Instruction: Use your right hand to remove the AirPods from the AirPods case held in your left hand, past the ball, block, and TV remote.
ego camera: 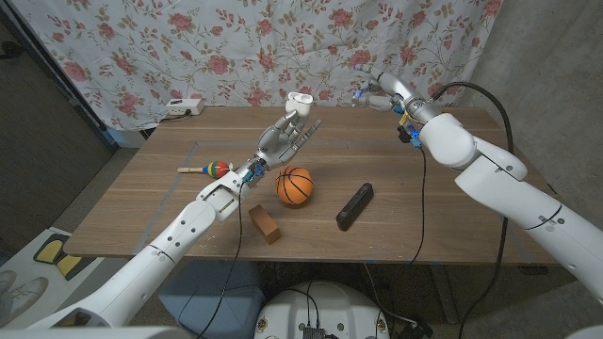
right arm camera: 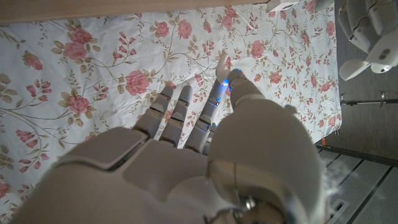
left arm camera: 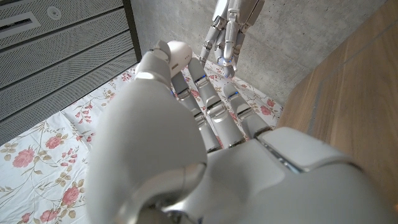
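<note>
With the open AirPods case (ego camera: 300, 98) gripped in the raised left hand (ego camera: 285, 137) above the basketball (ego camera: 295, 185), extraction seems done, since a small white AirPod (right arm camera: 222, 62) appears pinched by the right hand (ego camera: 379, 94), apart from the case; withdrawal is judged next.

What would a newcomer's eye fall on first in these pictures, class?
Probably the left hand, raised over the middle of the wooden table and holding up a white AirPods case. Next, the orange ball just in front of it, between a wooden block and a black TV remote.
</note>
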Controlling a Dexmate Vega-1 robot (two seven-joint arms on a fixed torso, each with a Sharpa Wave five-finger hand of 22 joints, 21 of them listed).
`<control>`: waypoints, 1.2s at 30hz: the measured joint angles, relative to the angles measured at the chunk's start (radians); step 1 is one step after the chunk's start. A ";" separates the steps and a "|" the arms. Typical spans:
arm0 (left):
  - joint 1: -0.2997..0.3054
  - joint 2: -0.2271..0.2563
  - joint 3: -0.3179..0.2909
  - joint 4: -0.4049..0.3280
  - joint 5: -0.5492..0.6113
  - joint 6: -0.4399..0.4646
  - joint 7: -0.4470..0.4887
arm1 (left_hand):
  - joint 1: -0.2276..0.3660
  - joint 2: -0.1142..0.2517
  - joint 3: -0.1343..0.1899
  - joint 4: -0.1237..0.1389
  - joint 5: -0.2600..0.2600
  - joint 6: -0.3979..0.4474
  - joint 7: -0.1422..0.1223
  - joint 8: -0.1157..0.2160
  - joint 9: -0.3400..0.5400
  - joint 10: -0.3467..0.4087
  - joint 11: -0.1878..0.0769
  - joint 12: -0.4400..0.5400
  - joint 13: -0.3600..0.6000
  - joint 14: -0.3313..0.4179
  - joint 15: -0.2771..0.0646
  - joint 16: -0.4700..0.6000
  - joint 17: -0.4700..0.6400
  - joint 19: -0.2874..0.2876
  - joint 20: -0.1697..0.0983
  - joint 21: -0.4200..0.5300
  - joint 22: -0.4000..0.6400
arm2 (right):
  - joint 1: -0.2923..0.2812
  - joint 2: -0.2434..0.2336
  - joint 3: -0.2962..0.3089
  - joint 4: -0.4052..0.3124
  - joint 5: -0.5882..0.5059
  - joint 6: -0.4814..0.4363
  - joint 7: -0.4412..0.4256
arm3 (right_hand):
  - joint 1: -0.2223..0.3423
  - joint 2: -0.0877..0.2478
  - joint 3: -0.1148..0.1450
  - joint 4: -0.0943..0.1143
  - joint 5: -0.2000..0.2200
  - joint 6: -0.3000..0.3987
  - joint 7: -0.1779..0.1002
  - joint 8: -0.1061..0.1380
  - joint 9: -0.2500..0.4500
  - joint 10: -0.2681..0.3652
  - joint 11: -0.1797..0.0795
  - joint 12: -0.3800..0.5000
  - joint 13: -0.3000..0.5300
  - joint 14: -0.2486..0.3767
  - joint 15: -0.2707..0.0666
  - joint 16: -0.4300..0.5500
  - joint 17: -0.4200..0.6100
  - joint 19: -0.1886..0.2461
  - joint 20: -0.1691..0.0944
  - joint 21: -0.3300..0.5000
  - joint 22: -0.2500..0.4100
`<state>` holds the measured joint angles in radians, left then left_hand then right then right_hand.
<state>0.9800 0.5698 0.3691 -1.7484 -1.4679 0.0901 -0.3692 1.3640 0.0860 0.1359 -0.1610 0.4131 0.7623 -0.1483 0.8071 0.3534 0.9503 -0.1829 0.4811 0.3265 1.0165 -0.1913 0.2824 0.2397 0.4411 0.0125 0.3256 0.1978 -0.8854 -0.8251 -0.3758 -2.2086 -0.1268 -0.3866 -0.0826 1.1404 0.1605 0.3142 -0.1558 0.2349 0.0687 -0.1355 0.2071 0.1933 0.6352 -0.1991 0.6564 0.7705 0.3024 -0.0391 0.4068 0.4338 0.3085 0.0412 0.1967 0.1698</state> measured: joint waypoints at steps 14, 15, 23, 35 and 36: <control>-0.002 0.001 0.001 -0.016 0.008 -0.004 0.019 | 0.000 0.000 0.000 0.000 -0.004 0.000 0.000 0.008 -0.005 0.000 0.000 0.000 0.000 0.000 0.000 -0.001 0.004 -0.006 0.006 0.000 0.000 | -0.003 0.015 -0.008 0.060 0.000 -0.020 -0.011 | 0.010 0.001 -0.004 0.004 0.000 0.007 0.000 -0.004 0.000 0.000 0.000 0.000 -0.002 0.000 0.000 0.000 0.005 0.002 -0.002 0.000 0.000; -0.001 0.001 0.001 -0.017 0.008 -0.005 0.019 | 0.000 0.000 0.000 0.000 -0.004 0.000 0.000 0.008 -0.005 0.000 0.000 0.000 0.000 0.000 0.000 -0.001 0.004 -0.006 0.005 0.000 0.000 | -0.003 0.016 -0.008 0.063 0.000 -0.020 -0.011 | 0.012 0.002 -0.007 0.001 0.000 0.007 0.000 -0.004 0.000 0.000 0.000 0.000 -0.002 0.000 0.000 0.000 0.005 0.004 -0.004 0.000 0.000; 0.009 0.003 0.001 -0.030 0.013 -0.017 0.027 | 0.000 0.000 0.000 0.000 -0.004 -0.004 0.000 0.008 -0.005 0.000 0.000 -0.001 0.000 0.000 0.000 -0.004 0.005 -0.006 0.005 0.004 0.000 | -0.003 0.030 -0.009 0.098 0.010 -0.028 -0.016 | 0.014 0.002 -0.010 -0.001 0.000 0.016 -0.002 -0.004 0.000 0.002 0.002 0.006 -0.004 0.000 0.000 0.000 0.009 0.005 -0.005 0.000 0.000; 0.010 0.002 0.003 -0.035 0.023 -0.028 0.027 | 0.000 0.000 -0.002 -0.002 -0.005 -0.004 0.000 0.008 -0.006 0.006 0.002 -0.006 0.000 0.000 0.000 -0.004 0.005 -0.005 0.005 0.004 0.000 | -0.004 0.052 -0.008 0.144 0.031 -0.044 -0.023 | 0.015 0.000 -0.014 0.003 -0.008 0.021 0.004 -0.004 0.000 0.002 0.002 0.010 -0.005 0.000 0.000 0.000 0.009 0.005 -0.005 0.000 0.000; 0.010 0.002 0.003 -0.035 0.023 -0.028 0.026 | 0.000 0.000 -0.002 -0.002 -0.008 -0.004 0.000 0.008 -0.006 0.006 0.002 -0.007 0.000 0.000 0.000 -0.004 0.005 -0.005 0.005 0.004 0.000 | -0.004 0.054 -0.007 0.150 0.033 -0.047 -0.024 | 0.015 0.000 -0.014 0.003 -0.008 0.024 0.002 -0.004 0.000 0.002 0.002 0.010 -0.008 0.000 0.000 0.000 0.009 0.005 -0.005 0.000 0.000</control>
<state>0.9900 0.5722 0.3723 -1.7829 -1.4451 0.0620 -0.3427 1.3639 0.0860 0.1343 -0.1627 0.4055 0.7585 -0.1482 0.8150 0.3477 0.9561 -0.1805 0.4740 0.3265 1.0165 -0.1914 0.2784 0.2442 0.4356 0.0179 0.3292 0.1978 -0.8893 -0.7712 -0.3830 -2.0588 -0.0938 -0.4332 -0.1070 1.1558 0.1607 0.3005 -0.1530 0.2270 0.0928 -0.1333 0.2033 0.1931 0.6373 -0.1973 0.6661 0.7628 0.3023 -0.0390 0.4067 0.4431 0.3139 0.0358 0.1966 0.1698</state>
